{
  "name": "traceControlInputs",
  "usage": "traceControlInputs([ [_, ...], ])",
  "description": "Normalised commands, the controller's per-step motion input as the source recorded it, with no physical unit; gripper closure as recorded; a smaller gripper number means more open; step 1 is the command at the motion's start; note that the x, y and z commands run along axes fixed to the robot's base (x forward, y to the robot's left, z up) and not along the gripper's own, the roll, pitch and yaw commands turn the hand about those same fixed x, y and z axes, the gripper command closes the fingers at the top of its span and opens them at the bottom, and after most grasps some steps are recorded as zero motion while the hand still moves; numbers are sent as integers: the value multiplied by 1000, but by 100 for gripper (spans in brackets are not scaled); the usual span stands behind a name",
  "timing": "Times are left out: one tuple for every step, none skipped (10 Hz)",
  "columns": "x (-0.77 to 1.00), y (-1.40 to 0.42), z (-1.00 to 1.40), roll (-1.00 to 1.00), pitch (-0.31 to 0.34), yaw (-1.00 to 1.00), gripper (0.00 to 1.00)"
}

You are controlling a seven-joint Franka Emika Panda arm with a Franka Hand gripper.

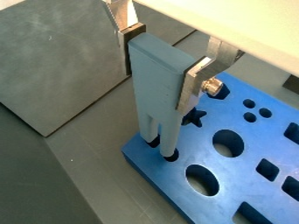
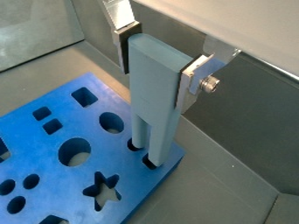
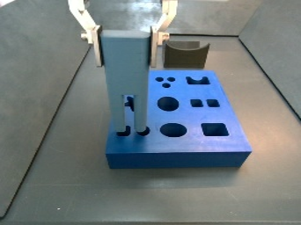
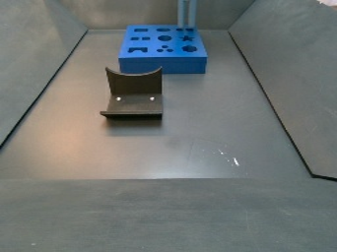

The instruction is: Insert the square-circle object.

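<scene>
The square-circle object (image 3: pixel 127 75), a tall pale blue-grey slab, stands upright at the front left corner of the blue board (image 3: pixel 177 156). Its two thin prongs (image 3: pixel 132 123) reach down to just above holes in the board. My gripper (image 3: pixel 125 37) is shut on the slab's top, one silver finger on each narrow side. Both wrist views show the slab (image 1: pixel 158 87) (image 2: pixel 155 96) clamped in the gripper (image 1: pixel 163 59) (image 2: pixel 160 61), with the prong tips just above holes near the board's edge (image 1: pixel 158 171) (image 2: pixel 30 149). In a far side view the slab (image 4: pixel 184 12) is a thin sliver behind the board (image 4: pixel 158 61).
A dark olive-brown block with a curved notch (image 3: pixel 182 53) stands behind the board, apart from it, and shows nearer the camera in a side view (image 4: pixel 132 94). The board has several shaped holes, among them a star (image 2: pixel 105 188) and circles (image 1: pixel 228 143). Grey sloping walls surround the floor.
</scene>
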Motion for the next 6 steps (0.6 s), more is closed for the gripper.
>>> traceControlInputs([
  [137,0,-257,93,10,0,100],
  [223,0,-240,124,40,0,100],
  [217,0,-234,143,44,0,100],
  [83,0,-280,146,0,0,100],
  [0,0,-400,211,-21,0,100],
  [0,0,-451,309,-81,0,100],
])
